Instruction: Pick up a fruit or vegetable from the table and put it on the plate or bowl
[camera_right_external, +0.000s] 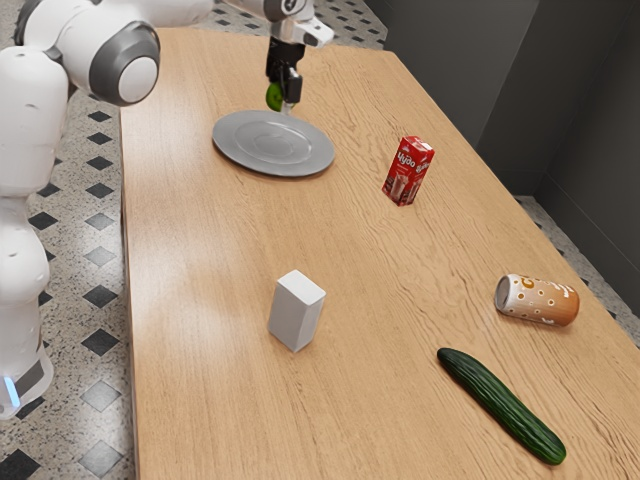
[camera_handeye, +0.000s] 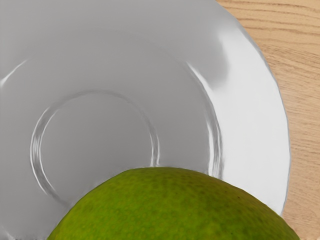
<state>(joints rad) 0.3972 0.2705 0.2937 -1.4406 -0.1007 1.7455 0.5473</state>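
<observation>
A small green lime (camera_right_external: 273, 96) hangs between the black fingers of my gripper (camera_right_external: 282, 97), which is shut on it from two sides. It hovers just above the far rim of the grey plate (camera_right_external: 290, 150) at the back of the table. In the wrist view the lime (camera_handeye: 172, 207) bulges large right under my hand, with the plate (camera_handeye: 240, 100) spread out below it and its inner ring visible. A long dark green cucumber (camera_right_external: 500, 402) lies near the table's front edge at the exterior view's right.
A red carton (camera_right_external: 407, 170) stands to the right of the plate. An orange can (camera_right_external: 537, 299) lies on its side at the right. A white box (camera_right_external: 296, 309) stands mid-table. The table's left edge (camera_right_external: 126, 260) borders a tiled floor.
</observation>
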